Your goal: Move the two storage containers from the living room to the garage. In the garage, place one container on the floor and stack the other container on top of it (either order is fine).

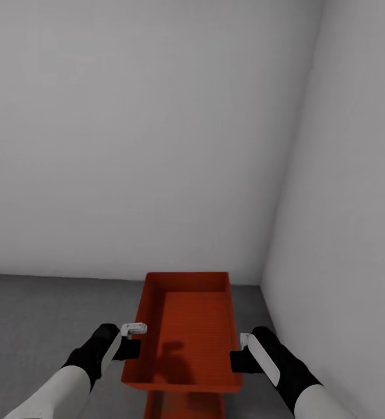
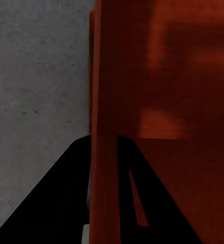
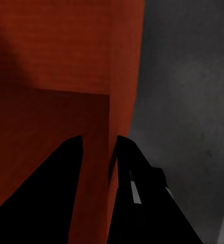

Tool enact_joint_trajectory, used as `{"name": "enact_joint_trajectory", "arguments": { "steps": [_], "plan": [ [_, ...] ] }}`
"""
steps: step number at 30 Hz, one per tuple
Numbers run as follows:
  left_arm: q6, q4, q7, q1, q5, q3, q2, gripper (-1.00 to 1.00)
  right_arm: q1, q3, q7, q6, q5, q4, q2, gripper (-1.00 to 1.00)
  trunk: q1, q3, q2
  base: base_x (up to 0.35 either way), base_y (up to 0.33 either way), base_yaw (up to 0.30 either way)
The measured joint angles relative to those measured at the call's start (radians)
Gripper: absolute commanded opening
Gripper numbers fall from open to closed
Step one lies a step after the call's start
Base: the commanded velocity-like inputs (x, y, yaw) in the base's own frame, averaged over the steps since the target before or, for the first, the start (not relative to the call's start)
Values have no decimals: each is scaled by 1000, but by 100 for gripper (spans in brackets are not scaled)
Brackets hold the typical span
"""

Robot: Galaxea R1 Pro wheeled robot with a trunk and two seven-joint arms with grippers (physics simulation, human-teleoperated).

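Two red-orange storage containers in the head view: an upper container (image 1: pixel 186 326), held in the air, and directly beneath it a lower container (image 1: pixel 183 406), only a strip of it visible at 6 o'clock of the upper one. Whether the two touch cannot be told.

Two end effectors, one per long side. Left end effector (image 1: pixel 131 347) at 9 o'clock of the upper container, clamped on its left wall; in the left wrist view, the left end effector (image 2: pixel 102 152) with one dark finger (image 2: pixel 56 198) outside the thin wall and the other inside. Right end effector (image 1: pixel 239 359) at 3 o'clock, clamped on the right wall; in the right wrist view, the right end effector (image 3: pixel 98 147) likewise straddling the wall, one finger (image 3: pixel 142 203) on the outer side.

Upper container open-topped, empty, ribbed on its base, with a soft shadow near its close end.

Dark grey speckled floor (image 1: pixel 35 314) beneath, also seen past the wall in both wrist views. Two pale grey-white walls (image 1: pixel 145 128) meeting in one corner at about 1 o'clock of the containers.
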Motion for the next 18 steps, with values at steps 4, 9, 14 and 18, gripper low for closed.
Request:
{"name": "enact_joint_trajectory", "arguments": {
  "steps": [4, 9, 14, 18],
  "plan": [
    [0, 0, 0, 0, 0, 0, 0, -100, 0, 0, 0, 0, 0, 0, 0, -100, 0, 0, 0, 273, 59, 0],
    [0, 0, 0, 0, -1, 0, 0, -100, 0, 0, 0, 0, 0, 0, 0, -100, 0, 0, 0, 276, 7, 0],
    [0, 0, 0, 0, -1, 0, 0, -100, 0, -1, 0, 1, 0, 0, 0, -100, 0, 0, 0, 278, -37, 0],
    [0, 0, 0, 0, -1, 0, 0, -100, 0, -1, 0, 1, 0, 0, 0, -100, 0, 0, 0, 271, -35, 0]
  ]
}}
